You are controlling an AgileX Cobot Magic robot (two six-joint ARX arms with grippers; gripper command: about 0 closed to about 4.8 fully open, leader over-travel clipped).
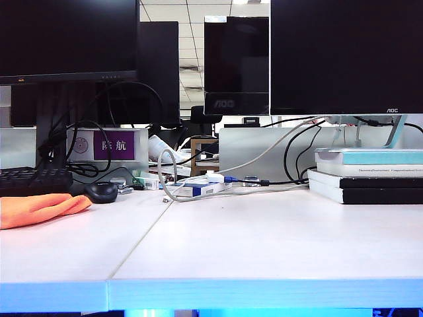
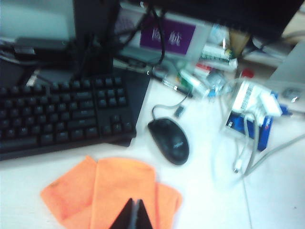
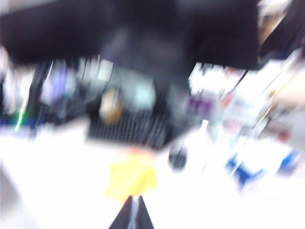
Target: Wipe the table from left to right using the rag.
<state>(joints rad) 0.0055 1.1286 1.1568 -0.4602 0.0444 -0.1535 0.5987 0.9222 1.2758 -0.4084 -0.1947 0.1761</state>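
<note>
Spanning the whole lower half of the exterior view is the wide white matte table (image 1: 264, 244), two panels meeting at a thin seam, pale front edge along the bottom. Dark monitors (image 1: 344, 56) fill the upper part of that frame; stacked books (image 1: 367, 175) sit at right on the table.

Black keyboard (image 2: 57, 117): left of the left wrist frame, at the back of the table.

Soft bright orange rag (image 2: 112, 193): folded, lying flat on the table just in front of the keyboard; at the left edge of the exterior view, partly cut off. Small black computer mouse (image 2: 167, 141) near the rag's far right corner, apart from it.

Left gripper (image 2: 134, 214): fingers pressed together, nothing between them, tips over the rag's near edge at bottom centre of its frame; not touching it.

Right gripper (image 3: 133, 213): fingers likewise pressed together, empty, bottom centre of a heavily blurred frame, rag just beyond the tips.

Neither gripper appears in the exterior view.
</note>
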